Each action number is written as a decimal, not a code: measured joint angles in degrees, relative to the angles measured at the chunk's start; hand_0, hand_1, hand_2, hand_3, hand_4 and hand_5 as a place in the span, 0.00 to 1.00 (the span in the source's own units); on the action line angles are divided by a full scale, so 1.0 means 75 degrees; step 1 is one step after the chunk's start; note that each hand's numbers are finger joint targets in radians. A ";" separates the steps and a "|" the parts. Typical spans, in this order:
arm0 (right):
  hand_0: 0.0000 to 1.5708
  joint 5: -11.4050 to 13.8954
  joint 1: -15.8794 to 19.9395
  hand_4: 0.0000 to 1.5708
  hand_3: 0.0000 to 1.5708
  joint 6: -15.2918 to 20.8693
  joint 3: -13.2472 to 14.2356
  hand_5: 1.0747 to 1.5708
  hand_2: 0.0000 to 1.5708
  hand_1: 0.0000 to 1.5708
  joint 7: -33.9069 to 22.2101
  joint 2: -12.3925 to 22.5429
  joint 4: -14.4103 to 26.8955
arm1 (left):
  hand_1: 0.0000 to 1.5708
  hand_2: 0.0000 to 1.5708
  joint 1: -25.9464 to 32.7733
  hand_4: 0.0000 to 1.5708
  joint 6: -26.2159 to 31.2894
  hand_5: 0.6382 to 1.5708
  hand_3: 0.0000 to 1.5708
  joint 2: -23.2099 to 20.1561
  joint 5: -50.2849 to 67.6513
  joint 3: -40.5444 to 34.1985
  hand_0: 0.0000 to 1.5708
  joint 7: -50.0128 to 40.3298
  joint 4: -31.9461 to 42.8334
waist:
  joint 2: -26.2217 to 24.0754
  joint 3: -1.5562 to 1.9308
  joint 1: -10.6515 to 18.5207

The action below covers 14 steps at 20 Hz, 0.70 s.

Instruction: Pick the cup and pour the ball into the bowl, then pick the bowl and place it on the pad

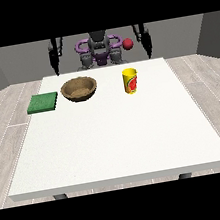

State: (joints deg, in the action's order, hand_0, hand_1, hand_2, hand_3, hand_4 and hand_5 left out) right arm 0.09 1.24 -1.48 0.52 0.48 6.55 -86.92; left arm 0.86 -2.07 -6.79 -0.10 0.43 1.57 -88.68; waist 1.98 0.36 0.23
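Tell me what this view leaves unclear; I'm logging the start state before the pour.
- Cup, front view: its inside is hidden by its own wall.
- Red ball: shows above the table's far edge; what holds it cannot be told.
- Both hands: arm ends too small and dark to read.

Three things stand in a row on the far part of the white table (117, 141): a green pad (43, 102) at the table's left edge, a brown bowl (79, 88) just beside it, and a yellow cup (130, 80) more to the right. Between the bowl and the cup there is an open gap. To the right of the cup the table is bare up to its edge. The whole near half of the table gives wide room for a hand.
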 measured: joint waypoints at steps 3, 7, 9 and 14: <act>0.00 -0.0022 0.0007 0.00 0.00 -0.0018 0.0042 0.99 0.00 0.00 -0.0193 0.0118 -0.0262 | 0.00 0.00 -0.0017 0.00 0.0033 0.95 0.00 -0.0111 0.0020 -0.0020 0.00 -0.0185 -0.0275 | -0.0737 -0.0015 -0.0036; 0.00 -0.0223 -0.0162 0.00 0.00 -0.0033 0.0143 1.00 0.00 0.00 -0.0304 0.0096 -0.0521 | 0.00 0.00 0.0122 0.00 0.0121 0.96 0.00 0.0003 0.0278 0.0084 0.00 -0.0360 -0.0665 | -0.1682 -0.0031 -0.0078; 0.00 -0.0497 -0.0290 0.00 0.00 -0.0016 0.0302 0.99 0.00 0.00 -0.0188 -0.0052 -0.0552 | 0.00 0.00 0.0389 0.00 0.0158 0.96 0.00 0.0347 0.0669 0.0418 0.00 -0.0289 -0.0948 | -0.2021 -0.0034 0.0003; 0.00 -0.0723 -0.0355 0.00 0.00 0.0087 0.0544 0.99 0.00 0.00 -0.0013 -0.0169 -0.0776 | 0.00 0.00 0.0743 0.00 -0.0285 0.91 0.00 0.0728 0.0969 0.1284 0.00 -0.0400 -0.1907 | -0.1951 -0.0042 0.0178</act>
State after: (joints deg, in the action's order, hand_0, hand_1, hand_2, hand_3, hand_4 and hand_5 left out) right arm -5.34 -1.42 -0.83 4.60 0.38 5.28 -92.74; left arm 6.43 -4.20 -1.33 7.17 10.06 -1.43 -102.98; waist -12.65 0.05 1.57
